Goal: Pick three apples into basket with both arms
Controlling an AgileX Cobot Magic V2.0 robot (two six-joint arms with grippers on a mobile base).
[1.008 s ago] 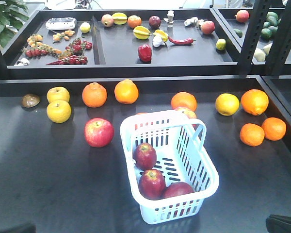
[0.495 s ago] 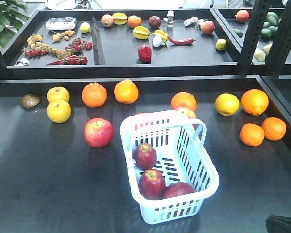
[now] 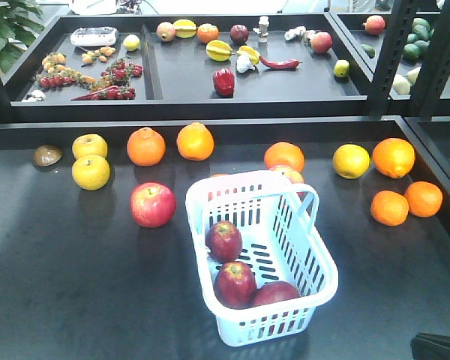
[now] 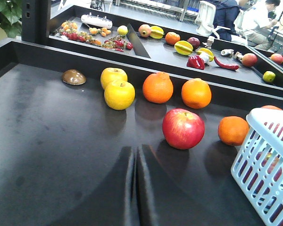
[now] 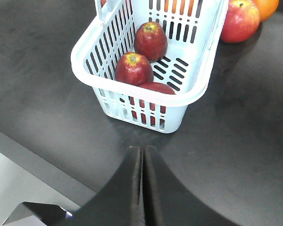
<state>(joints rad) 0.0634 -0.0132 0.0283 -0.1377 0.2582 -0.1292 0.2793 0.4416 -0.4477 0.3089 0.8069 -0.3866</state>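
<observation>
In the front-facing view we see the whole layout: the pale blue-white slotted plastic basket point(image 3: 262, 255) sits at lower centre on the matte black surface point(image 3: 75, 285), and inside it lie the three apples, one point(image 3: 224, 241) toward the upper left of the basket floor, a second point(image 3: 235, 284) below it, and a third point(image 3: 276, 293) touching the second, against the basket's bottom wall. This view also shows the raised back tray point(image 3: 187, 75) with its mixed produce, including a red bell pepper point(image 3: 223, 81) and a red chilli point(image 3: 280, 64). A brighter red apple point(image 3: 152, 204) rests on the surface just left of the basket; we count two yellow round fruits point(image 3: 90, 171) at the left and two oranges point(image 3: 146, 146) beside them. The left wrist view shows the same red apple point(image 4: 183, 128), smooth and glossy with a yellow blush, and a brown rounded object point(image 4: 74, 77) at upper left that we cannot identify. The left gripper point(image 4: 136, 188) appears at the bottom centre of that view, its black jaws pressed together with only a thin seam between them, holding nothing. The right wrist view looks down into the basket point(image 5: 132, 84), where the dark apples' yellowish stem ends show; the right gripper point(image 5: 142, 188) at the bottom likewise has its jaws closed on nothing.
</observation>
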